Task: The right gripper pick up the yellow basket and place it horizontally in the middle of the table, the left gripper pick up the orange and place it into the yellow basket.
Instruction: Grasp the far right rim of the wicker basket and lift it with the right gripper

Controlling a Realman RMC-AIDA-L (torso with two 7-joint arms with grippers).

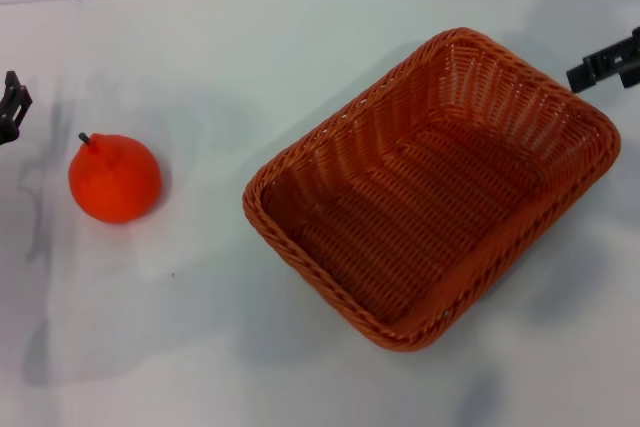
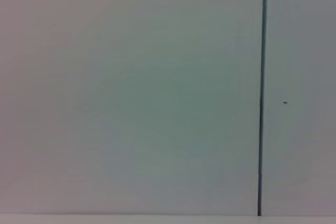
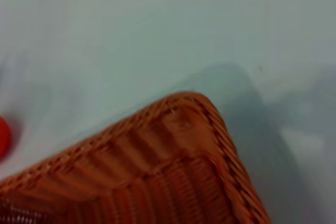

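The white table (image 1: 300, 57) is smooth and plain, and it spreads well beyond everything on it, with wide bare room in front, behind and between the objects. A thin dark seam (image 2: 261, 93) crosses the pale surface in the left wrist view.

The yellow basket (image 1: 430, 187) sits right of centre on the table, turned diagonally and standing upright with nothing inside. It is a rectangular woven wicker piece, orange-brown, with rounded corners and a braided rim; one corner (image 3: 184, 114) shows in the lower left of the right wrist view.

The orange (image 1: 114, 179) rests on the table well apart from the basket, to its left. It is round and bright, with a short dark stem.

The right end effector (image 1: 608, 62) hangs at the right edge, just beyond the basket's far corner and clear of it; whether it is released or clenched cannot be told. The left end effector (image 1: 12, 105) shows at the left edge, near the orange but apart from it, its state likewise unreadable.
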